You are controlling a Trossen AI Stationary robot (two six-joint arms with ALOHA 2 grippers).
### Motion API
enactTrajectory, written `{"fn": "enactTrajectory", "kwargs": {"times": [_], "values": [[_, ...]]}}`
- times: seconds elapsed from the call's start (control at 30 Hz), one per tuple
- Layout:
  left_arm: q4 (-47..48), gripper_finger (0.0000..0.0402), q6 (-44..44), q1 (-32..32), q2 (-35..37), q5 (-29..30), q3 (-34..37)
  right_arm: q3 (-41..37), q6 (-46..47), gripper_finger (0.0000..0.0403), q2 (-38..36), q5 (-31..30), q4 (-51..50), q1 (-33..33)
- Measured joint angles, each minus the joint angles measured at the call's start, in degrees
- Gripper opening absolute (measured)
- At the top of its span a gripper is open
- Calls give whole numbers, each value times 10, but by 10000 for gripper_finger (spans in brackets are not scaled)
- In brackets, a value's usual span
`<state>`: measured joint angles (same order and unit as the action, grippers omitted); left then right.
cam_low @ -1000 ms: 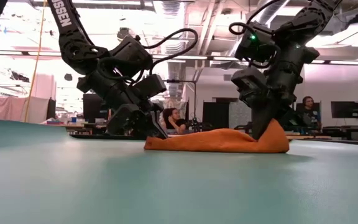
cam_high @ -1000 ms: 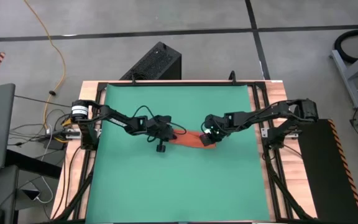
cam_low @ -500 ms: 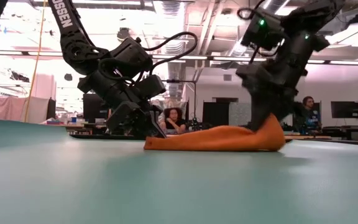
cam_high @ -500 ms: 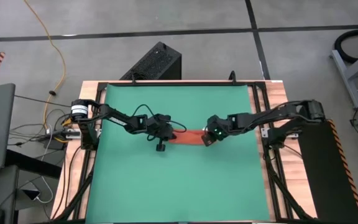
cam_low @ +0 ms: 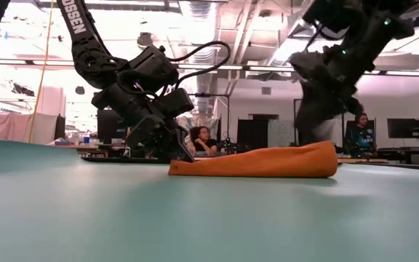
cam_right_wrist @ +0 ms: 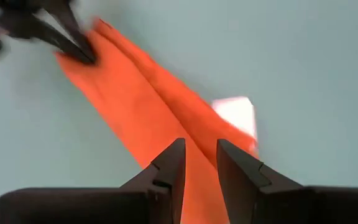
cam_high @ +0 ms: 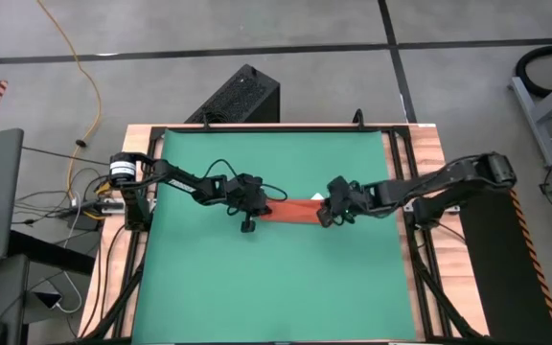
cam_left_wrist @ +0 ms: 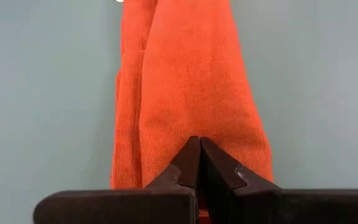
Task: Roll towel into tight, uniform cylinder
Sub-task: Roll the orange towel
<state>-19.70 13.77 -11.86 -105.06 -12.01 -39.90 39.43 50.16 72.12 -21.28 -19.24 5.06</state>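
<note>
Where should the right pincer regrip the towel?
Probably the free end of the towel by the white tag, coming straight down, fingers across the roll's narrow width. It lies flat; the left pincer pins the other end; the right pincer is above.

The right end of the soft orange-red towel [cam_high: 293, 210] is covered from above by the right gripper [cam_high: 331, 213]. The left gripper [cam_left_wrist: 199, 146], fingers pressed together, hides the towel's other end. The right wrist view blurs the small white tag [cam_right_wrist: 235, 113].
</note>
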Motion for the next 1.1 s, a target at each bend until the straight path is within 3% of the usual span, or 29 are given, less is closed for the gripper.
{"fn": "enactTrajectory", "kwargs": {"times": [0.13, 0.27, 0.67, 1.1], "values": [[0, 0, -3, 0, 0, 0, 0, 0, -65, 107, 11, -79, 89, 58], [0, 0, -17, -9, 0, -13, 0, 0, -91, 91, 48, -107, 120, 86], [1, 0, -33, -25, -1, -43, 1, 0, -87, 72, 165, -72, 150, 79], [1, 0, -49, -26, -1, -54, 1, 0, -101, 72, 164, -66, 128, 10]]}}
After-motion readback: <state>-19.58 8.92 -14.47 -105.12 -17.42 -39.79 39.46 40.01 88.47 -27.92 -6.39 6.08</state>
